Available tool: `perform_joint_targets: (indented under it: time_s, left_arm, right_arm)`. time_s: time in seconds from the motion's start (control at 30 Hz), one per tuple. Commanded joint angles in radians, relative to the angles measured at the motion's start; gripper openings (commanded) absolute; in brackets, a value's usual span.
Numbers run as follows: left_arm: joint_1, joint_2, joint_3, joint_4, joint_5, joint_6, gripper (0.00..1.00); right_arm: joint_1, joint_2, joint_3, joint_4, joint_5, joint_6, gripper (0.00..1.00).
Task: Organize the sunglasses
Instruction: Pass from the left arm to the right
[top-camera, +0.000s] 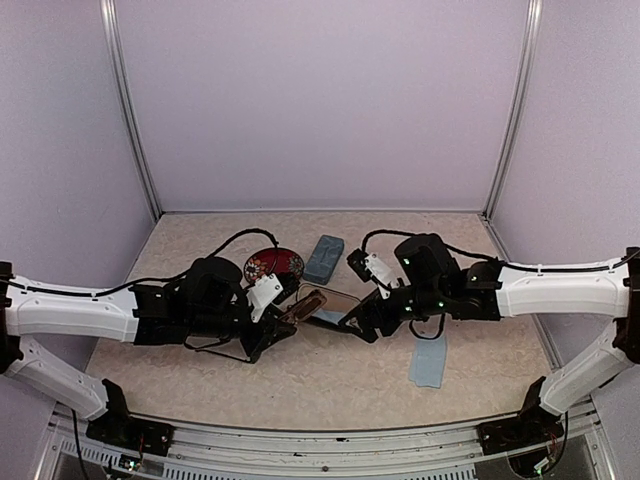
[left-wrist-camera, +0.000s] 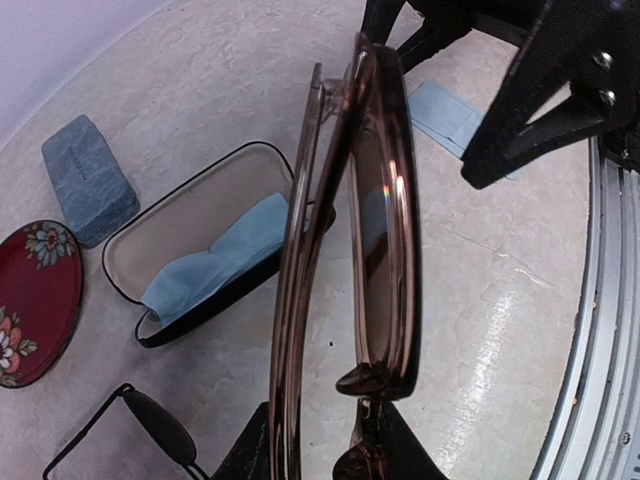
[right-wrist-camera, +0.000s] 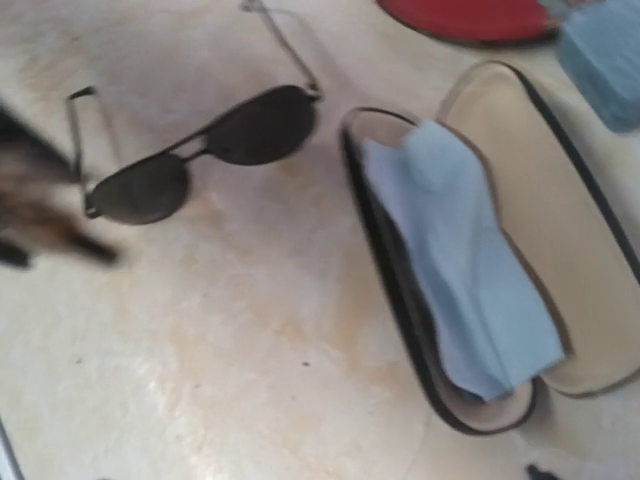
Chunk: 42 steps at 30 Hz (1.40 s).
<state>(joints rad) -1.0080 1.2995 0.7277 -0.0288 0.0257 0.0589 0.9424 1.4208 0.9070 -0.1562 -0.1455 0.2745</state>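
My left gripper (top-camera: 280, 330) is shut on the reddish-brown sunglasses (top-camera: 308, 303), holding them folded above the table. In the left wrist view these sunglasses (left-wrist-camera: 380, 230) stand on edge between the jaws. The thin black sunglasses (right-wrist-camera: 200, 150) lie unfolded on the table, left of the open black case (right-wrist-camera: 590, 300). My right gripper (top-camera: 362, 322) is open just right of the brown pair; its dark fingers (left-wrist-camera: 535, 100) are spread apart past the far end of that pair. The right wrist view does not show its own fingers.
The open case (left-wrist-camera: 200, 205) holds a light blue cloth (left-wrist-camera: 215, 255). A blue-grey rectangular case (top-camera: 323, 258) and a red floral oval case half (top-camera: 272, 266) sit behind it. Another blue cloth (top-camera: 428, 362) lies flat under the right arm.
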Motion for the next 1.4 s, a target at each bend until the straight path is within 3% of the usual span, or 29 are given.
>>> perform_joint_targets:
  time_s: [0.0,0.3,0.47,0.9,1.17,1.37]
  left_arm:
    - [0.020,0.017,0.050,-0.024,0.157,-0.076,0.29]
    - [0.032,0.006,0.061,-0.112,0.347,-0.179,0.28]
    - [0.036,-0.013,0.048,-0.135,0.426,-0.200,0.28]
    - [0.034,0.011,0.047,-0.163,0.598,-0.212,0.30]
    - [0.034,0.053,0.052,-0.183,0.627,-0.209,0.31]
    - [0.034,0.072,0.060,-0.185,0.649,-0.208,0.31]
  right_arm:
    - [0.065,-0.076,-0.029,0.051,-0.008,-0.148,0.89]
    - [0.342,-0.084,-0.045,0.062,0.531,-0.409,0.94]
    - [0.420,-0.057,-0.059,0.089,0.686,-0.530,0.94]
    - [0.551,-0.006,-0.017,0.106,0.808,-0.797,0.93]
    - [0.591,0.039,0.034,0.060,0.843,-0.846,0.89]
    - [0.601,0.046,0.063,0.007,0.756,-0.847,0.84]
